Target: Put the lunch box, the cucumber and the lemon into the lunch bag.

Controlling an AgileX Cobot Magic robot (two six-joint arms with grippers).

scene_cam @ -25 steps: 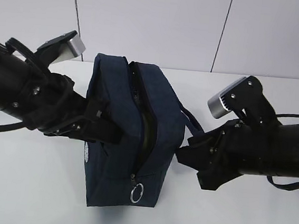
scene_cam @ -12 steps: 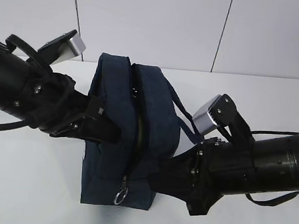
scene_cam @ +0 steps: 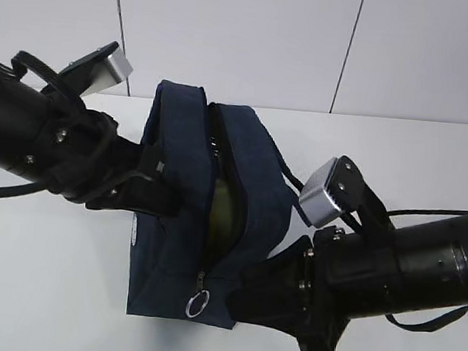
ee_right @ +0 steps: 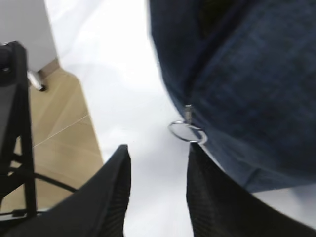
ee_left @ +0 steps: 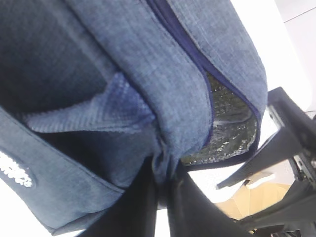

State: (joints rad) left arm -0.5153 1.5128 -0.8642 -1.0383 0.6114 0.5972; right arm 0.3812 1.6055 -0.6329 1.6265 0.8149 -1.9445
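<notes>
Navy fabric of the lunch bag (ee_left: pixel 163 103) is pinched by the left tool (ee_left: pixel 160 190); the ring pull (ee_right: pixel 187 132), just beyond the spread right tool (ee_right: pixel 158 190), is to be caught next.

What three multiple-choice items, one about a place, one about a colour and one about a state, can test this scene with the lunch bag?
1. Where does the metal ring pull hang?
A. at the near end of the lunch bag
B. at the far end
C. on a handle

2. What colour is the lunch bag's fabric?
A. red
B. dark navy
C. yellow

3. How is the left end effector?
A. open above the table
B. holding the ring pull
C. shut on the bag's fabric

Answers: 1 A, the ring dangles at the near end of the zipper; 2 B, both wrist views show blue cloth; 3 C, its fingers pinch a fold.
</notes>
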